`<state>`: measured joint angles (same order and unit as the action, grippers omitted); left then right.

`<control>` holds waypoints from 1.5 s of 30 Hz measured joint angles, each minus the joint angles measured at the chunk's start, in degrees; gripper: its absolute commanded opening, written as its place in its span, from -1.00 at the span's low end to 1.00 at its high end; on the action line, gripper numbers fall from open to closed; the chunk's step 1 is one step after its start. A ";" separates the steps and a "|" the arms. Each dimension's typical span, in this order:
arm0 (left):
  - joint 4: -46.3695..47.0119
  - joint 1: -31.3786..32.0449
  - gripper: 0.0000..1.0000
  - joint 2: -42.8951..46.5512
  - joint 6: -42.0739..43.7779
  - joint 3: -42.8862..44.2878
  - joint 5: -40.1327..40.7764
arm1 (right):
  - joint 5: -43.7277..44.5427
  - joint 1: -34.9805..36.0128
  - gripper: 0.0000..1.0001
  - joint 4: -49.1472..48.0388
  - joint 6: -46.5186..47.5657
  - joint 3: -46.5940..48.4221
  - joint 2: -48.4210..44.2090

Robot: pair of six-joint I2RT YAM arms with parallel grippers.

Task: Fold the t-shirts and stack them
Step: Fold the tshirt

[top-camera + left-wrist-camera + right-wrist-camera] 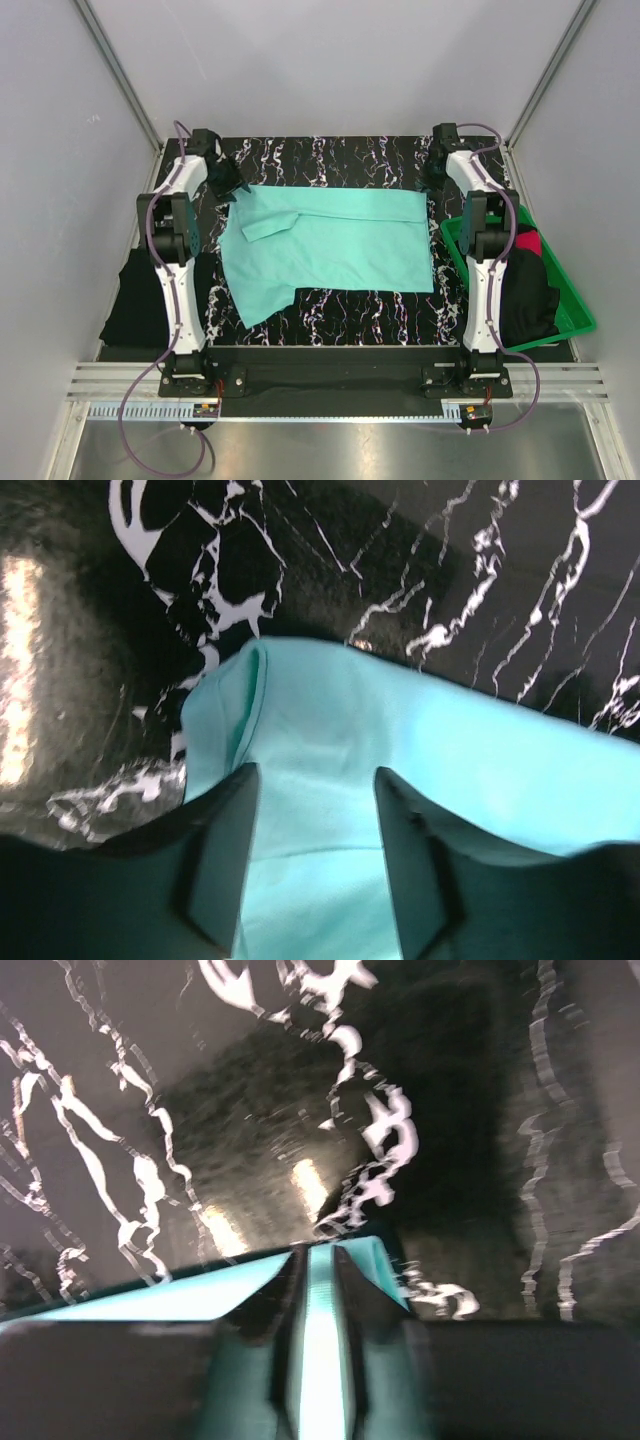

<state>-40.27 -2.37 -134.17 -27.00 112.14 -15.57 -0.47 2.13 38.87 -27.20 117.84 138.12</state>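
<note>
A turquoise-mint t-shirt [330,245] lies spread on the black marbled mat [340,155], with one sleeve folded in at its upper left. My left gripper [232,187] is at the shirt's far left corner. In the left wrist view it [317,773] is open, with the turquoise cloth [400,740] lying under and between its jaws. My right gripper [430,182] is at the far right corner. In the right wrist view it [320,1260] is slightly open over a thin edge of the turquoise cloth [150,1300].
A black t-shirt [140,300] lies folded flat left of the mat beside the left arm. A green tray [575,300] at the right holds a black t-shirt [530,295] and a red-pink one [528,243]. White walls enclose the table.
</note>
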 measured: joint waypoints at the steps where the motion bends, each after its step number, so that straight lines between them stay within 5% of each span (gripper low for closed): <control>1: 0.02 0.11 0.18 1.27 0.26 -1.05 0.83 | 0.70 -0.07 -0.41 0.04 0.57 0.00 -0.02; 7: 0.48 0.83 0.18 15.32 0.85 -13.35 2.75 | 2.43 -0.07 -0.07 0.76 1.68 -1.60 -2.78; 11: 4.22 1.86 -0.12 28.00 -0.74 -26.27 -0.66 | -1.22 0.02 0.02 1.64 0.70 -8.59 -11.47; 17: 18.38 5.11 -0.03 37.42 -6.38 -46.49 -11.91 | -14.67 2.84 0.15 -4.24 -0.74 -27.21 -31.10; 21: 21.11 5.53 0.25 37.38 -8.59 -51.60 -13.55 | -22.47 10.49 0.15 -12.94 -2.80 -37.75 -37.57; 26: 23.89 2.45 0.47 38.62 -10.05 -52.43 -15.13 | -32.15 21.05 0.13 -31.93 -10.47 -46.49 -33.75; 30: 25.92 -2.10 0.34 38.95 -10.73 -52.54 -16.57 | -35.39 26.10 0.13 -44.28 -16.31 -46.31 -26.03; 35: 26.82 -4.13 0.27 38.91 -10.78 -53.09 -16.87 | -33.94 29.11 -0.02 -51.89 -21.11 -43.39 -18.95; 45: 26.12 -3.87 0.36 38.88 -8.35 -56.28 -15.76 | -27.23 31.32 0.04 -55.71 -22.45 -35.17 -9.53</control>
<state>-14.15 -6.24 -95.29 -35.35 55.86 -31.33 -27.70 33.45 -16.84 -49.65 82.67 128.60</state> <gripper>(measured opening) 0.670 0.514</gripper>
